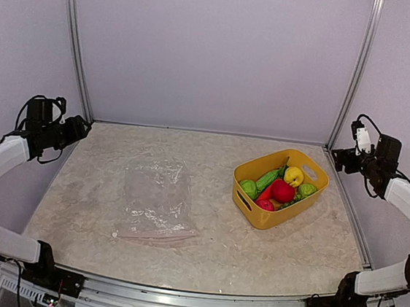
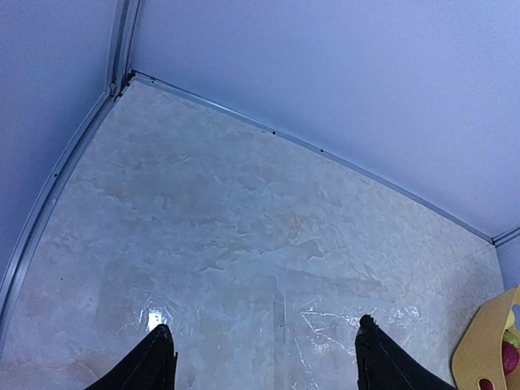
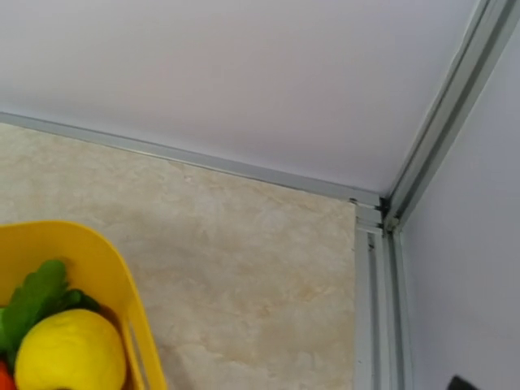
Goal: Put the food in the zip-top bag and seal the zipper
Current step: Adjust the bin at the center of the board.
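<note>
Clear thin plastic, the zip-top bag (image 1: 157,201) lay flat on the bench (image 1: 216,261), left of the centre and well apart from the yellow basket (image 1: 312,181). All the food (image 1: 282,189) sat in that basket, the cucumber (image 1: 267,179) and a yellow fruit (image 1: 293,176) among it.

The left arm (image 1: 3,158) and the right arm (image 1: 406,197) hung at the 2 sides, far from both. The left jaws were part open and held nothing, with 2 fingertips (image 2: 158,357) showing. Of the right jaws we could not tell, as almost nothing of them showed.

We judged that no step was done. The film could slide on the bench, or both layers could be pinched together, so that the mouth stays closed. Round toys could slip from a grip. The zipper (image 1: 154,233) on the near edge was narrow and easy to miss.
</note>
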Controlling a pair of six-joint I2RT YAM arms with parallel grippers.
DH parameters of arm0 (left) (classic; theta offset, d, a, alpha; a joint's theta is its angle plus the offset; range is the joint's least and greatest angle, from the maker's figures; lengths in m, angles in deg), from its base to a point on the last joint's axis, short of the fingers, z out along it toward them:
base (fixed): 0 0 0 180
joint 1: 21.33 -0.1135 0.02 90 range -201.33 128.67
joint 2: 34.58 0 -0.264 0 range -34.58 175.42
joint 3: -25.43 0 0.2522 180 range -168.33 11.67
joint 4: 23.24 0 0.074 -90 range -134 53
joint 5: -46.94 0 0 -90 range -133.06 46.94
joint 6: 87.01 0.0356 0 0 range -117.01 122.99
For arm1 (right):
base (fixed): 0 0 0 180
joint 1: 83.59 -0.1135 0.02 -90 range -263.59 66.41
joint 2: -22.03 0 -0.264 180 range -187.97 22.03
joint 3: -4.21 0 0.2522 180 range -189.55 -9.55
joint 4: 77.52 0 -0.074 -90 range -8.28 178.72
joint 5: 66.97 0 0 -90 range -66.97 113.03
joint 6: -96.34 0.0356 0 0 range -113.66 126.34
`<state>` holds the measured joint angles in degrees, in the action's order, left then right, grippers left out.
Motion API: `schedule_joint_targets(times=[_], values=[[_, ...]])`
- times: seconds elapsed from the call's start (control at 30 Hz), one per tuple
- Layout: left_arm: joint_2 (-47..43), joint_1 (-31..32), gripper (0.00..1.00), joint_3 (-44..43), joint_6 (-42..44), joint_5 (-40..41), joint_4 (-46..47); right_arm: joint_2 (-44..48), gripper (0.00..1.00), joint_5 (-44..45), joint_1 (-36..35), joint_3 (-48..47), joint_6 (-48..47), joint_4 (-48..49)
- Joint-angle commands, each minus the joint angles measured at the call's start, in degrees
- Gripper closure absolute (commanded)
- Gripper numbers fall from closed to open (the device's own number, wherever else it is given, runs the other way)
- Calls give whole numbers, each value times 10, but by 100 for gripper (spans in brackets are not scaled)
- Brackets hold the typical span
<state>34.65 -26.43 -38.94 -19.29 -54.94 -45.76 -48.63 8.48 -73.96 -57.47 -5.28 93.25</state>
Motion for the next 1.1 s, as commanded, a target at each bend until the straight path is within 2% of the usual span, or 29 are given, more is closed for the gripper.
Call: schedule_joint_targets(times=[0.0,0.1,0.2,0.33,0.53,0.7,0.9,1.07], values=[[-15,-9,30,7,-16,-43,34,21,2,-94,19,6,-30,-17],[-9,-11,31,5,-9,-56,37,20,5,-142,11,-10,-48,-50],[-9,-3,32,16,20,-48,48,2,9,-152,-25,-50,-70,-106],[-2,11,32,25,60,-44,66,-35,13,-128,-111,-99,-102,-173],[32,13,34,17,61,-60,71,-110,23,-105,-231,-125,-110,-234],[27,67,34,14,76,-26,49,-128,28,-97,-299,-123,-123,-254],[28,138,33,-7,85,-21,16,-194,28,-99,-378,-199,-121,-321],[19,155,33,-25,67,-27,-17,-252,30,-90,-417,-243,-113,-347]])
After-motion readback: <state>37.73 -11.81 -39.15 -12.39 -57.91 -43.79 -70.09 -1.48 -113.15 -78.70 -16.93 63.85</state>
